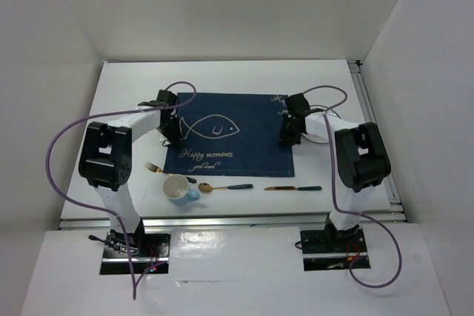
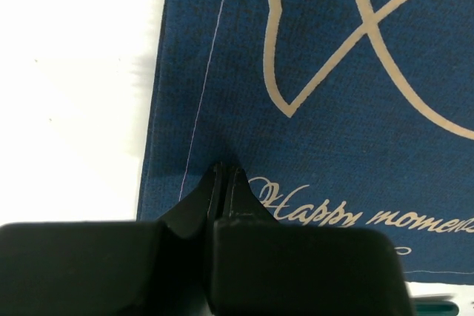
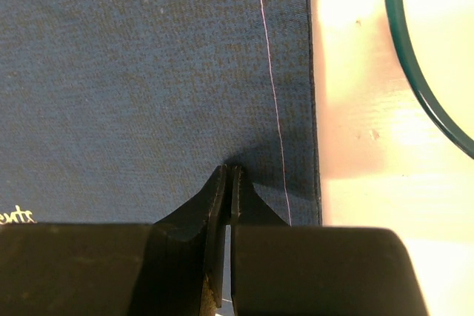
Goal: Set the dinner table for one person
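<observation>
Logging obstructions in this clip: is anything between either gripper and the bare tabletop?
Yes, the blue placemat. The left gripper has its shut tips resting near its left edge, the right gripper near its right edge, so cloth separates both from the white dinner table. Nothing else shows beneath them.

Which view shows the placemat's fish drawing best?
Top external: the whole fish shows on the mat. Left wrist catches only its crossing tail lines and some lettering; right wrist shows plain blue mat, no fish.
</observation>
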Controlling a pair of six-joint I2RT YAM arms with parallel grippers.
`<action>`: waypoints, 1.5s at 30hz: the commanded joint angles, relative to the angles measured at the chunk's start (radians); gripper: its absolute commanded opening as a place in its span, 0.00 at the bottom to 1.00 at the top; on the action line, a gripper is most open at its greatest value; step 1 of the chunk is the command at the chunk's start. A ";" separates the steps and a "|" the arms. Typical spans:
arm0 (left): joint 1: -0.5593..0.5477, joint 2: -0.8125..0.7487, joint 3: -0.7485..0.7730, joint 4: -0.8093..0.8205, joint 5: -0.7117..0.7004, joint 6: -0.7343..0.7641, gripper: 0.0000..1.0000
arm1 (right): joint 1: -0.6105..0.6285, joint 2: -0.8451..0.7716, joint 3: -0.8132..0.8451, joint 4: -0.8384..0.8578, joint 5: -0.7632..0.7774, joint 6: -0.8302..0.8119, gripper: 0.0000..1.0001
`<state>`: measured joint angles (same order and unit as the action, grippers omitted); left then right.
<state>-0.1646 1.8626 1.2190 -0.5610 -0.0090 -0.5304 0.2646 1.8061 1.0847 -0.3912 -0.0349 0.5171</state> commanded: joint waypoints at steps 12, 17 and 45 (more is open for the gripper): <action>-0.026 -0.042 -0.047 -0.129 -0.068 -0.020 0.00 | -0.025 -0.151 0.145 -0.199 0.110 -0.011 0.11; -0.026 -0.092 0.010 -0.165 -0.078 -0.020 0.00 | -0.207 -0.287 0.110 -0.189 0.034 0.010 0.58; -0.044 -0.359 0.220 -0.284 -0.092 0.018 0.55 | -0.651 -0.185 -0.390 0.468 -0.410 0.303 0.79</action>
<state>-0.2066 1.5486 1.4425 -0.8482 -0.1101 -0.5259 -0.3805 1.5990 0.7341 -0.0673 -0.4377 0.7784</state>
